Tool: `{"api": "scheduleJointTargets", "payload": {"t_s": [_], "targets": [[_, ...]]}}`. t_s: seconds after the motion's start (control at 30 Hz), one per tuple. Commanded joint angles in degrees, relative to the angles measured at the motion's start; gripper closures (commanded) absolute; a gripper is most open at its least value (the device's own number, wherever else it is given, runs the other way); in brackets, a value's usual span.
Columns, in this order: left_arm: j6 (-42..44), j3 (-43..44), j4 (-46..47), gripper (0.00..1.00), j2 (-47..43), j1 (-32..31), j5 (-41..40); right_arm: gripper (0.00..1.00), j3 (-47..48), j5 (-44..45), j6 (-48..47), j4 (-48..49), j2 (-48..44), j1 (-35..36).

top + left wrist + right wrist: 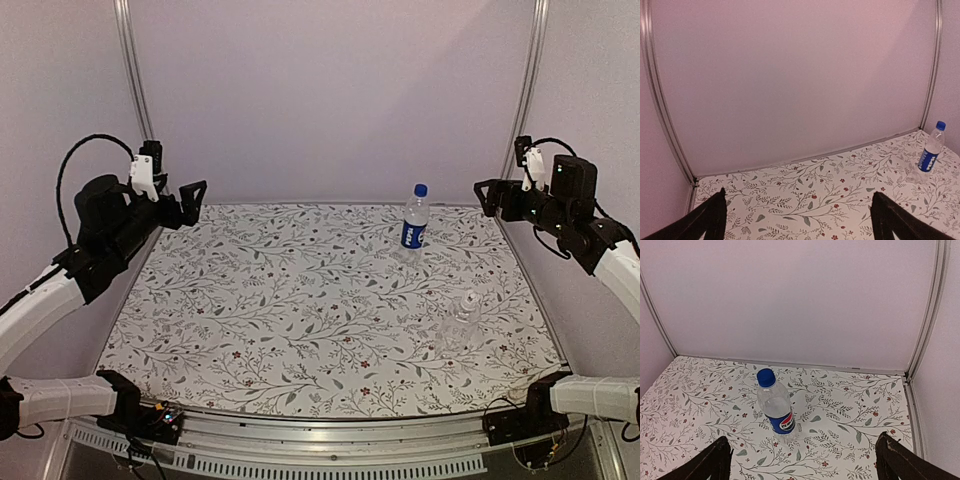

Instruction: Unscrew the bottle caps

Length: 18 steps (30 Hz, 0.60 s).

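Currently, the left gripper [800,222] has its jaws spread wide with nothing between them, and the right gripper [805,460] is the same. Both hang above the far corners of the table, well apart from the bottles. The labelled bottle [414,222] stands upright at the far right of the floral table covering [290,300], blue cap [420,189] seated on its neck. The unlabelled bottle [459,322] stands nearer, on the right (its pale cap [470,297] is barely discernible). Plain lilac walls [330,100] and aluminium corner posts [131,70] enclose the table.
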Motion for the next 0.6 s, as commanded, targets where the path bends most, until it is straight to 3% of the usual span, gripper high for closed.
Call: {"api": "scheduleJointTargets", "payload": {"t_s": [0.0, 0.57], "targets": [[0.6, -0.8, 1.6, 0.00, -1.0, -0.4, 0.1, 0.01, -0.7, 0.1, -0.4, 0.8, -0.4, -0.3], [0.8, -0.9, 1.6, 0.00, -0.6, -0.4, 0.6, 0.01, 6.3, 4.3, 0.4, -7.2, 3.1, -0.3]]}}
